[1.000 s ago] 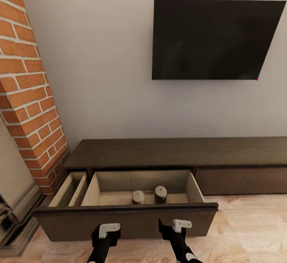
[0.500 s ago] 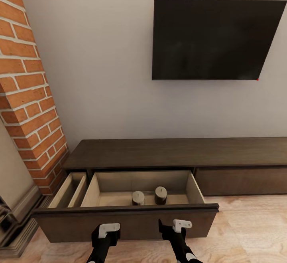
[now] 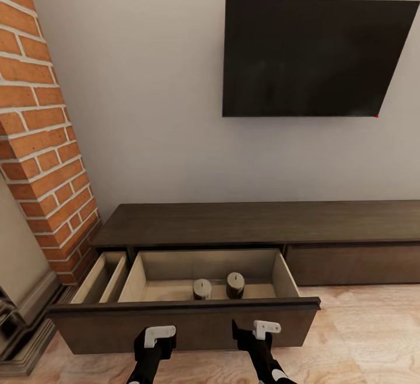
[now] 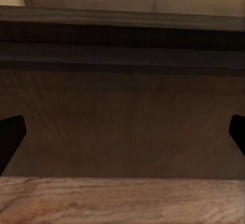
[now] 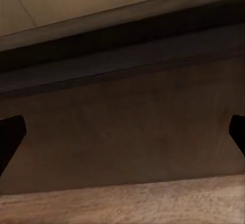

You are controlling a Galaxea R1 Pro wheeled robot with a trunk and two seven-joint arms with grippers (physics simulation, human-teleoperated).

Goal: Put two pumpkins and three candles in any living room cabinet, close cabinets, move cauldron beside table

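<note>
The long, low dark-brown cabinet [image 3: 256,221] stands against the wall with its left drawer [image 3: 186,321] pulled out. Two short candles [image 3: 202,288] [image 3: 235,284] stand upright side by side on the drawer's beige floor, near its front wall. My left gripper [image 3: 154,340] and right gripper [image 3: 255,334] hover just in front of the drawer's dark front panel, both open and empty. In each wrist view the panel [image 4: 122,117] [image 5: 122,127] lies close ahead between widely spread fingertips. The pumpkins, the cauldron and the table are out of view.
A brick column [image 3: 41,139] rises at the left, with a stepped fireplace base [image 3: 23,326] below it. A black TV [image 3: 309,57] hangs on the wall above the cabinet. Light wood floor [image 3: 361,337] extends to the right of the drawer. A narrow side compartment [image 3: 102,276] sits at the drawer's left.
</note>
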